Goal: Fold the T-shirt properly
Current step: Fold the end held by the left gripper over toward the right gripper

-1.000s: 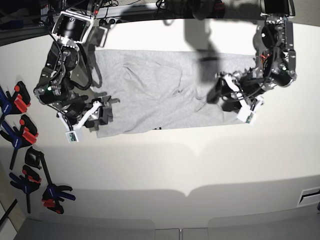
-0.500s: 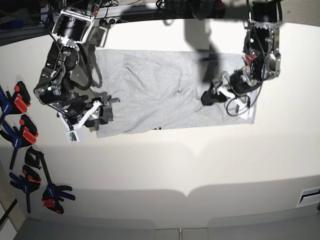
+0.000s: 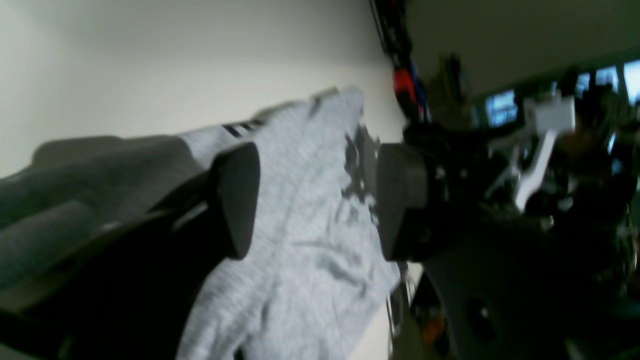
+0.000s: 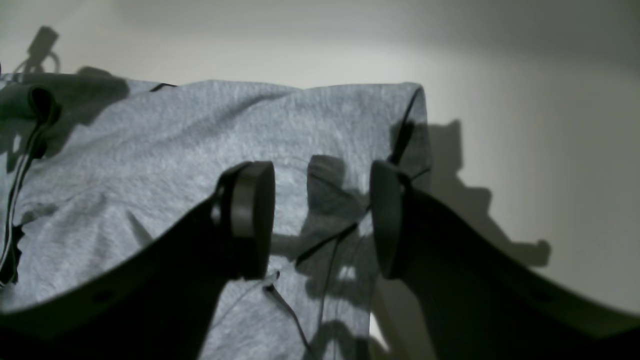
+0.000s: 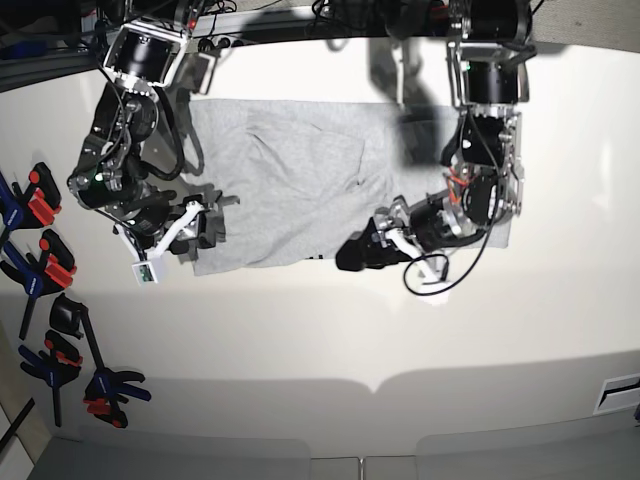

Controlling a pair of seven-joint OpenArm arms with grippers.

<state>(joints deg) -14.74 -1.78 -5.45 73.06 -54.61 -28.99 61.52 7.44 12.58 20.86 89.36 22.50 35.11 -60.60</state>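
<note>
So we count one T-shirt (image 5: 300, 185), light heather grey, spread across the far half of the white table (image 5: 330, 330), roughly a wide rectangle with a few wrinkles through the middle. A little strip of black lettering peeks out along its near edge, and we can catch the same dark marks in the left wrist view (image 3: 240, 127).

Two arms, two grippers. Off at the left edge of the table we count four spring clamps (image 5: 45, 265), blue and black with red tips, well apart from the shirt. Cables and dark gear run along the far edge.

The right gripper (image 5: 200, 225) sits at the shirt's near-left corner, arm bent down from the far-left mount. In its wrist view the two dark pads (image 4: 247, 215) stand wide apart with only grey fabric and shadow between them, nothing pinched. Dark folds cross the cloth there.

The left gripper (image 5: 362, 252) is well above the shirt's near edge, right of the middle, with the arm reaching down from the far-right mount and folded at the elbow, so it covers the right part of the shirt. Its jaws are spread wide too, shirt showing through the gap (image 3: 310, 200), and we don't see anything held. That view is pretty blurry.
</note>
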